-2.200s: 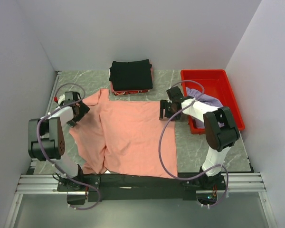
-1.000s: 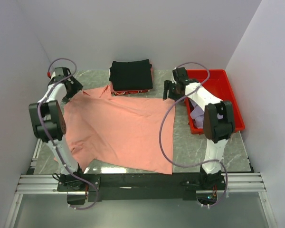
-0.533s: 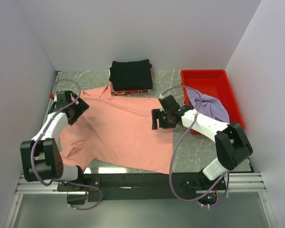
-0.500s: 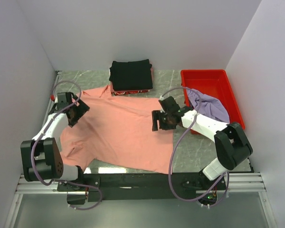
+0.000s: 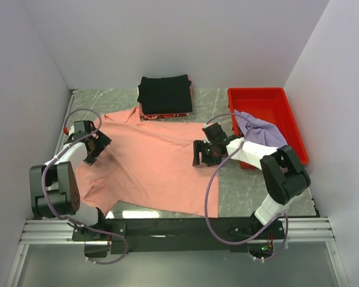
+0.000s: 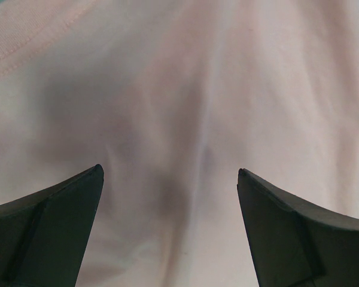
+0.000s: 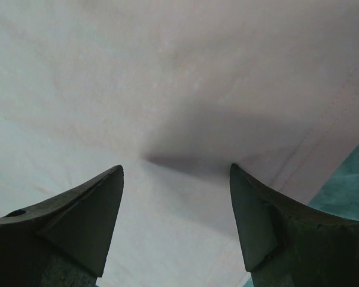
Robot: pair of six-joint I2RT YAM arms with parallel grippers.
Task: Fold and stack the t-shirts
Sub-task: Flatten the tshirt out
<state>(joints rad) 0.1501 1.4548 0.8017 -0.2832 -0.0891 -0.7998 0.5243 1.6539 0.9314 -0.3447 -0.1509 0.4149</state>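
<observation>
The salmon-pink t-shirt (image 5: 149, 167) lies spread over the middle of the table (image 5: 251, 191). The left gripper (image 6: 170, 173) and right gripper (image 7: 176, 170) sit over its side edges, jaws spread, holding nothing. Best to pinch both edges level (the left side looks rumpled) and then fold evenly.

a red plastic tray (image 5: 266, 104) sat at the far right of the grey marbled surface (image 5: 236, 188). white walls (image 5: 167, 36) enclosed it; a metal rail (image 5: 48, 230) ran along the near edge.

White arm links, black joints, dark claws – looping purplish-grey cables
</observation>
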